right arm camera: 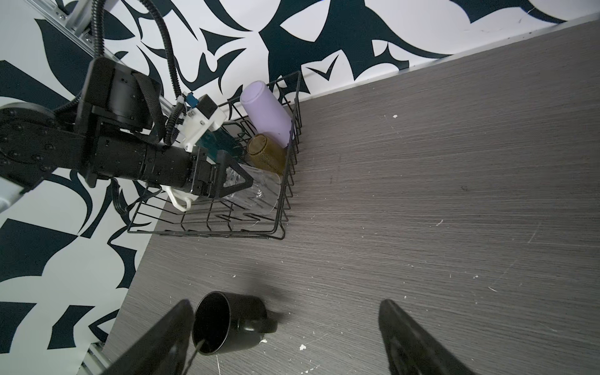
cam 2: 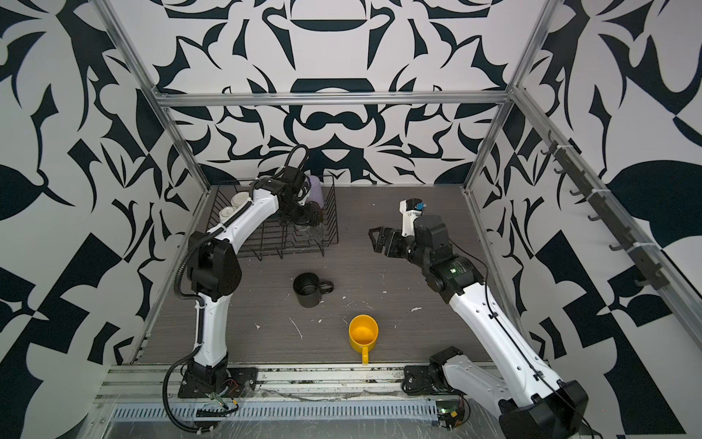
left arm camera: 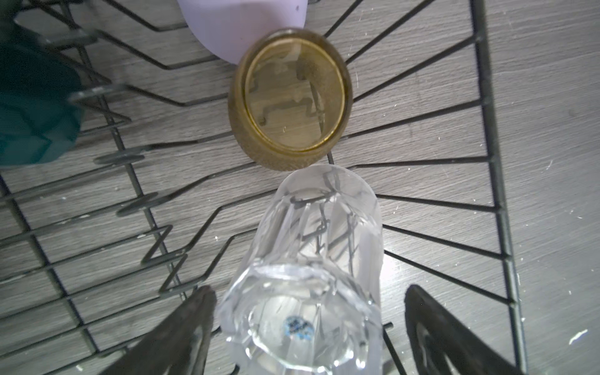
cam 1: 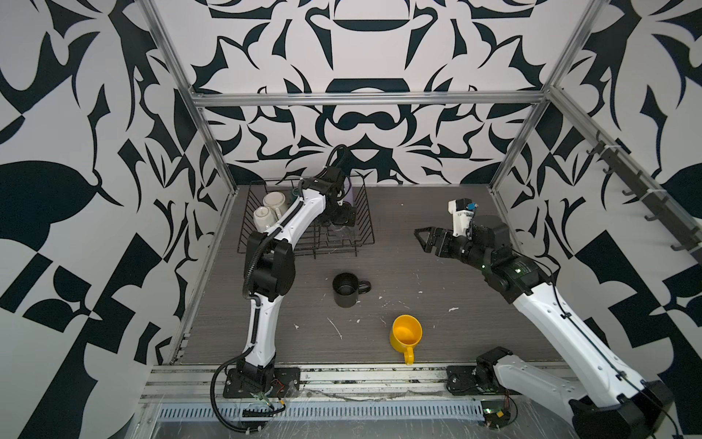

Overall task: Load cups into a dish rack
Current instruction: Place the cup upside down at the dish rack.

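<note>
- Step in hand: release of the clear faceted glass (left arm camera: 311, 259) into the black wire dish rack (left arm camera: 487, 130). The glass stands upside down there, just beside the small olive-brown glass (left arm camera: 289, 97).
- Left gripper (left arm camera: 308, 290): jaws spread either side of the clear glass, no grip.
- Right gripper (cam 1: 421, 240): jaws wide apart, empty, above the table.
- Outstanding: black handled mug (cam 1: 345, 289) and yellow handled mug (cam 1: 406, 334) stand on the table, outside the rack.
- Next move, as judged: withdraw the left gripper without nudging the glass, then take the black mug.

The left arm (cam 1: 300, 216) reaches far forward, wrist bent down, left claw (left arm camera: 305, 292) spread apart. The right arm (cam 1: 551, 304) hangs angled inward, right claw (right arm camera: 285, 303) wide open.
</note>
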